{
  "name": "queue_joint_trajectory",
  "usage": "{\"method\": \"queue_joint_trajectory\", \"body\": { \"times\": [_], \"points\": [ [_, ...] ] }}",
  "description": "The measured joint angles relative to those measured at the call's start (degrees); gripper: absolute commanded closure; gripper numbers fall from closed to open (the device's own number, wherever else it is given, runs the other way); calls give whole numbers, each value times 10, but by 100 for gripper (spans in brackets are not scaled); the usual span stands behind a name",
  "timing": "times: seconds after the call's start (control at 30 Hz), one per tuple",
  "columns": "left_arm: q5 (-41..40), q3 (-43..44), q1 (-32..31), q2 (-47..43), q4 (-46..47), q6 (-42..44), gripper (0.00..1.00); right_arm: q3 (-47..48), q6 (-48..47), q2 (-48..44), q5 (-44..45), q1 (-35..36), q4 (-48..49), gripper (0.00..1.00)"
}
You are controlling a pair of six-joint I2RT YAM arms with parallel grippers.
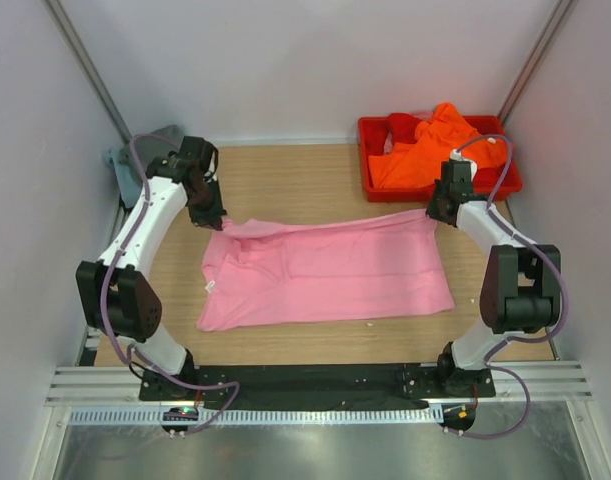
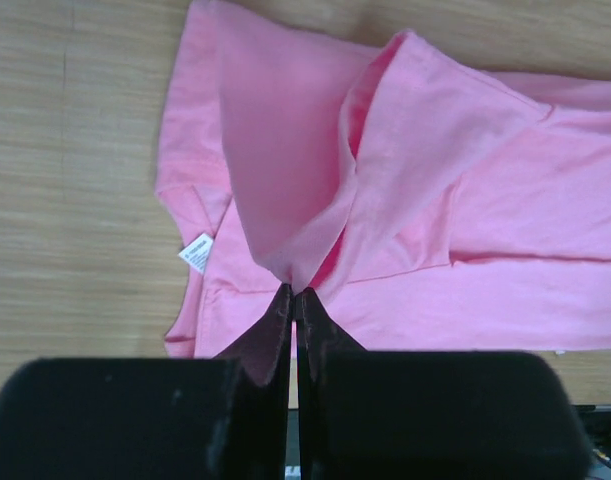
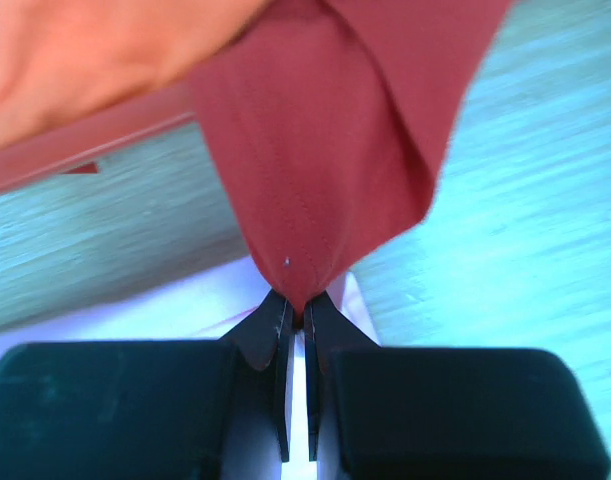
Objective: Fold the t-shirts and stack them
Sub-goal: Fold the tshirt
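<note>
Pink t-shirt (image 1: 325, 275) lying spread out in middle of worktop (image 1: 305, 180). Left claw (image 2: 293, 295) clenching tight on its far left corner, cloth bunching and folding over there. Right claw (image 3: 297, 310) clenching tight on its far right corner. Orange t-shirt (image 1: 425, 150) sitting crumpled in red tray (image 1: 370, 130) at far right corner. Grey-blue t-shirt (image 1: 135, 160) lying in heap by far left corner.

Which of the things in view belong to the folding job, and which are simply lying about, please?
Part of the job:
pink t-shirt, pinched at its far corners by the left gripper and right gripper; orange t-shirt; blue-grey cloth at far left, probably another shirt.

Just lying about:
red tray, which holds the orange t-shirt and a red cloth.
</note>
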Motion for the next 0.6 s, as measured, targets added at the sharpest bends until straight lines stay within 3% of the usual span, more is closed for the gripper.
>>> {"method": "queue_joint_trajectory", "body": {
  "times": [0.6],
  "points": [
    [-21,-136,0,-124,-6,0,100,-54,34,-66,34,-13,-33,99]
  ]
}}
